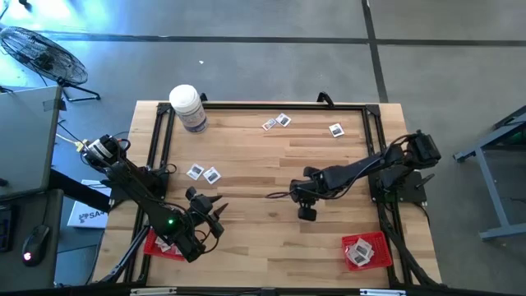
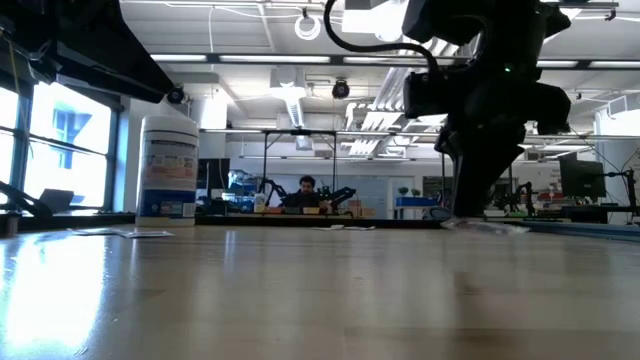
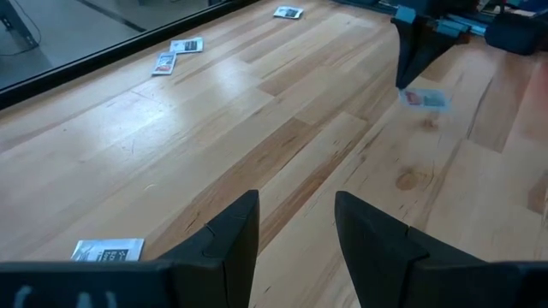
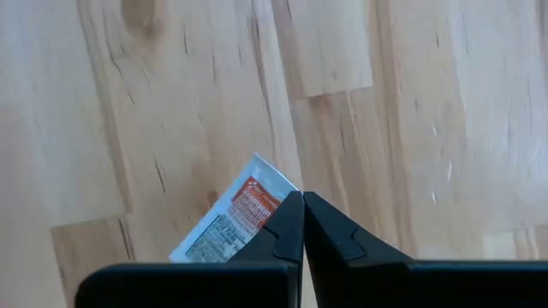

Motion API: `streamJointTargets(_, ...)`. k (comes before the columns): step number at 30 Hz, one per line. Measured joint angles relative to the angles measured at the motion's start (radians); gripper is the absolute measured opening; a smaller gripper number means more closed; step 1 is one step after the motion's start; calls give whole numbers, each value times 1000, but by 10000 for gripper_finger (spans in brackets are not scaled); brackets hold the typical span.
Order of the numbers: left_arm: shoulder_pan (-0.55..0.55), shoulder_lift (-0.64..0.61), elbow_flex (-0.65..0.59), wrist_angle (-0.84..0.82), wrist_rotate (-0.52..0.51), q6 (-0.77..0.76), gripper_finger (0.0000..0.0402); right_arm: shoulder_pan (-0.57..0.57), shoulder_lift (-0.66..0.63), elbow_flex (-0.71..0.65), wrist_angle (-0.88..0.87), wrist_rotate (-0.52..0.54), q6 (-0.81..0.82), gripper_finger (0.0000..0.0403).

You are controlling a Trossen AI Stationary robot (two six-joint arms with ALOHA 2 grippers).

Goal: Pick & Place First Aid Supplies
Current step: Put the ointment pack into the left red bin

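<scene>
Now one packet (image 4: 233, 216) hangs pinched by its corner in the right hand (image 4: 303, 224), mid-bench (image 1: 271, 164). Carry it level and slowly to the left hand, since the grip looks thin. Left hand (image 3: 295, 235) waits, part open.

white bottle (image 1: 187, 107) upright at table (image 1: 271, 164) far-left corner. floor fan (image 1: 41, 56) beyond that corner. mouse (image 1: 33, 247) left of table.

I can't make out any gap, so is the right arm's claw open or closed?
Closed: the right claw has its two dark fingers pressed together, pinching a small white packet with red print.
</scene>
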Motion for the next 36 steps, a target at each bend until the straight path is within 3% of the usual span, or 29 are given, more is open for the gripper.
streamJointTargets(8,0,0,0,16,-15,-1,152,0,-1,0,8,4,34,1)
streamJointTargets(12,10,1,0,143,-124,33,152,0,-1,1,40,6,45,1)
streamJointTargets(15,44,21,1,262,-111,121,152,7,-1,1,99,29,62,1)
streamJointTargets(26,276,159,-1,732,417,370,152,104,-3,3,377,218,63,0)
streamJointTargets(31,335,223,0,915,539,427,152,143,-3,3,417,346,62,0)
streamJointTargets(36,375,261,0,995,566,409,152,168,-3,3,418,430,52,0)
